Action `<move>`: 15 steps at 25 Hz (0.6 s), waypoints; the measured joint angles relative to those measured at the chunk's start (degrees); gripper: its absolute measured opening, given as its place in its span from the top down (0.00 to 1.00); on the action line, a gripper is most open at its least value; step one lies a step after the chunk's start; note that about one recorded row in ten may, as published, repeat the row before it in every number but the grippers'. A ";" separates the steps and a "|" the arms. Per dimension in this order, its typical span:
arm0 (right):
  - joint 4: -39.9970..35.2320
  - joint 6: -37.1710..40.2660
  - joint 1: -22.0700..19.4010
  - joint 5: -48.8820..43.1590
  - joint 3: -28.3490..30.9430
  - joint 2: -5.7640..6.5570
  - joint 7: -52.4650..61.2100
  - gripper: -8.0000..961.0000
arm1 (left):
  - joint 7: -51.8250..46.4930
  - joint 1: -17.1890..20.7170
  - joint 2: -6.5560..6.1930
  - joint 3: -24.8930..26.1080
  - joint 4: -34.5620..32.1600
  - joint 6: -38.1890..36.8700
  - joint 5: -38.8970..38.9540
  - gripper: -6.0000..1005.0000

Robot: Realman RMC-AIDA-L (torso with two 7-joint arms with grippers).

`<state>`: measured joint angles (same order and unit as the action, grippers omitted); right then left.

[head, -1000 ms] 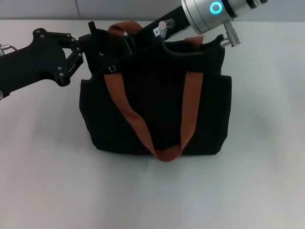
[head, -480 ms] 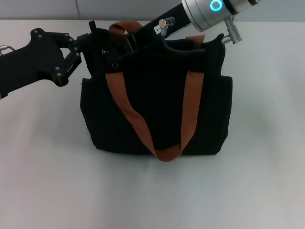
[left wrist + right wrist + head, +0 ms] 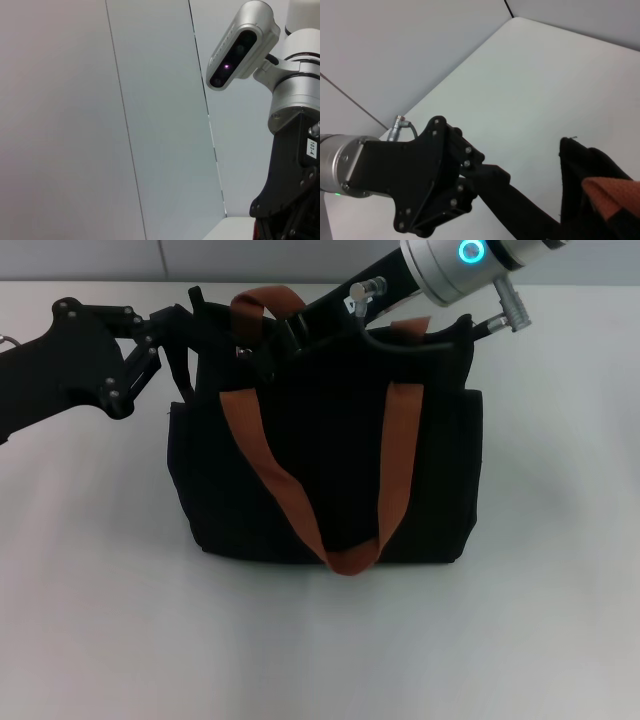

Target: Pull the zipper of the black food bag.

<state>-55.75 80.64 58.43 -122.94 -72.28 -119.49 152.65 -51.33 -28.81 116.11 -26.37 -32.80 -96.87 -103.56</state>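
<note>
The black food bag (image 3: 330, 480) stands upright mid-table with its rust-orange handles (image 3: 262, 465) hanging down its front. My left gripper (image 3: 197, 328) reaches in from the left and is shut on the bag's top left corner. The right wrist view shows the same left gripper (image 3: 542, 216) running into the bag's fabric (image 3: 585, 165) beside an orange strap (image 3: 607, 192). My right gripper (image 3: 262, 343) comes down from the upper right onto the bag's top edge, black against black. The zipper is hidden behind the grippers and the rear handle.
The white table (image 3: 560, 540) spreads out on every side of the bag, with a grey wall behind it. The left wrist view faces the wall and shows the right arm's wrist camera (image 3: 240, 45) and gripper.
My right arm has slid to the right along the bag's top edge. The left gripper has drawn slightly left and back, and the bag's top left corner stands about as high as before.
</note>
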 joint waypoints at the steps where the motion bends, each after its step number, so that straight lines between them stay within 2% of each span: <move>1: -0.15 0.09 -0.15 -0.13 0.00 0.03 0.22 0.99 | 0.00 0.04 0.00 0.00 -0.01 -0.01 0.04 0.93; 11: -5.28 2.34 -2.97 -3.56 0.52 0.16 2.48 0.99 | 0.00 0.40 -0.11 0.00 -0.34 -0.25 0.74 0.93; 15: -9.82 4.08 -5.79 -5.57 0.87 0.18 4.16 0.99 | 0.00 0.39 -0.09 0.00 -0.39 -0.25 0.75 0.93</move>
<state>-65.57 84.72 52.65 -128.51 -71.41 -119.31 156.81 -51.33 -28.42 116.02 -26.37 -33.19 -97.12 -102.81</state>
